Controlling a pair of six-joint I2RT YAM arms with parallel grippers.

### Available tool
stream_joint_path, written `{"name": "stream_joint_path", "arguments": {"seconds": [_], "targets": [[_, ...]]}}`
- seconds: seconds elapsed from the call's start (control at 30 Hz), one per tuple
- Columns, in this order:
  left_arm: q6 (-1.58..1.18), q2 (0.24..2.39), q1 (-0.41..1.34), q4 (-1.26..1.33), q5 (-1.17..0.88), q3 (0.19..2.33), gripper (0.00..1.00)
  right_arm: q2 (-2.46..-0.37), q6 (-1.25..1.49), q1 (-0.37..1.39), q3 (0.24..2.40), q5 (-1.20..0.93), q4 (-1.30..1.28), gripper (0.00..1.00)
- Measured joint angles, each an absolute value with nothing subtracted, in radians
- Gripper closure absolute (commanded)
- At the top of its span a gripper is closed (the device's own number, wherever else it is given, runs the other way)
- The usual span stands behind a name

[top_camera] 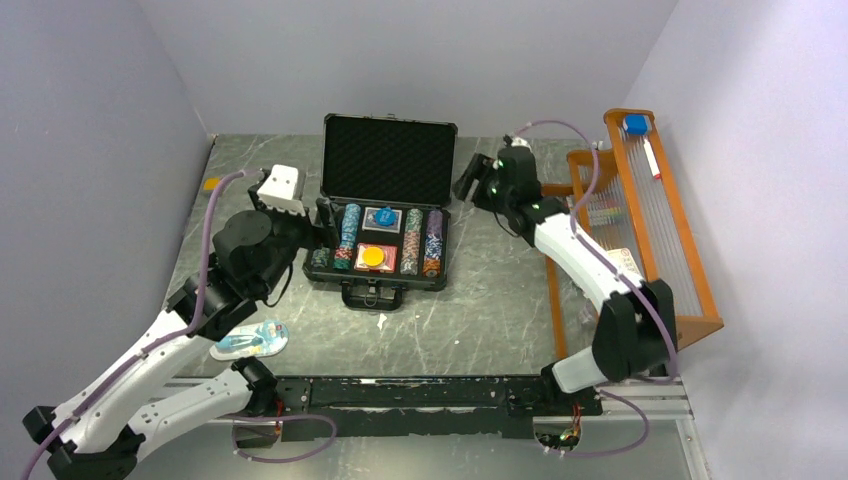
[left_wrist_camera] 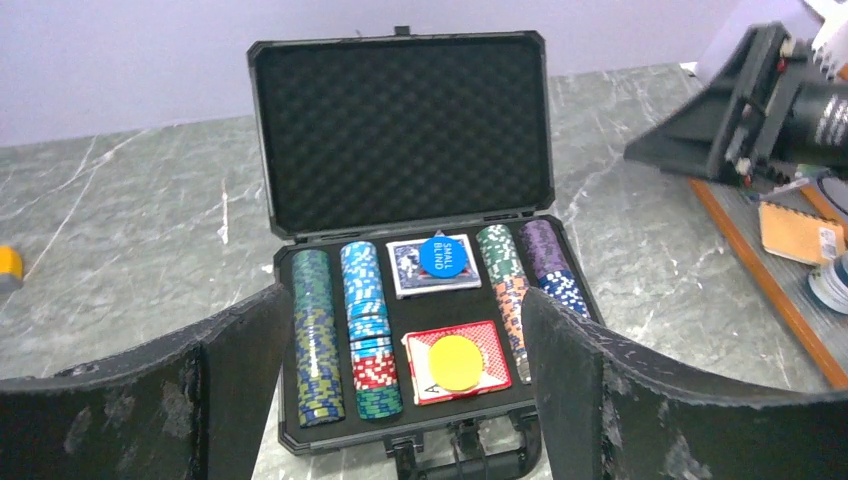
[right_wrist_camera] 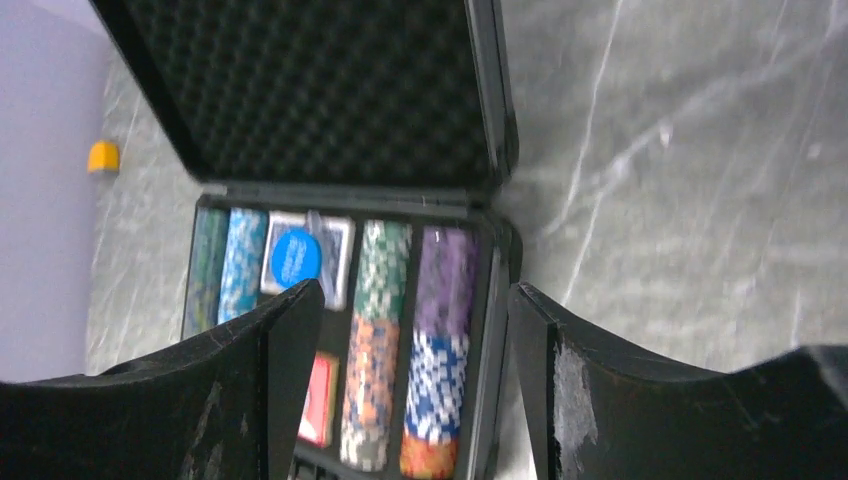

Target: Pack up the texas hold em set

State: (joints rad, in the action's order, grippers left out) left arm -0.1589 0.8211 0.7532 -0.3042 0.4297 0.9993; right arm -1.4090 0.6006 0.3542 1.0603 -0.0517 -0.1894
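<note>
Just ahead of the left gripper (top_camera: 322, 215), which is spread wide and empty, the black briefcase (top_camera: 420, 284) lies open on the bench (top_camera: 480, 310), its egg-crate foam lid (left_wrist_camera: 400, 130) upright. Striped chips (left_wrist_camera: 318, 340) fill the slots: hard, glossy, likely to spill. Loaded, the case looks heavy; the lid's stiff top edge suits pushing. Beside that lid's right edge the right gripper (top_camera: 468, 180) hangs open, holding nothing.

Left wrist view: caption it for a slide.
Open left claw facing open briefcase: chips in rows, blue disc and yellow disc atop card decks.
</note>
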Motion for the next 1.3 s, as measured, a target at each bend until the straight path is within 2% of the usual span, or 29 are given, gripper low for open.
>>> {"name": "stream_joint_path", "arguments": {"seconds": [0.1, 0.27, 0.57, 0.9, 1.07, 1.3], "targets": [[-0.179, 0.796, 0.753, -0.305, 0.466, 0.972, 0.13, -1.539, 0.559, 0.382, 1.214, 0.051, -0.183, 0.32], [-0.203, 0.799, 0.753, -0.304, 0.472, 0.962, 0.15, -1.79, 0.485, 0.384, 1.456, 0.178, -0.177, 0.44], [-0.221, 0.807, 0.753, -0.308, 0.472, 0.95, 0.16, -2.064, 0.363, 0.381, 1.685, 0.225, -0.188, 0.47], [-0.221, 0.842, 0.753, -0.309, 0.475, 0.95, 0.16, -2.177, 0.303, 0.366, 1.802, 0.224, -0.21, 0.73], [-0.221, 0.849, 0.753, -0.311, 0.478, 0.95, 0.15, -2.201, 0.229, 0.368, 1.826, 0.185, -0.209, 1.0], [-0.221, 0.85, 0.753, -0.311, 0.486, 0.95, 0.15, -2.156, 0.171, 0.376, 1.769, 0.188, -0.172, 1.0]]}}
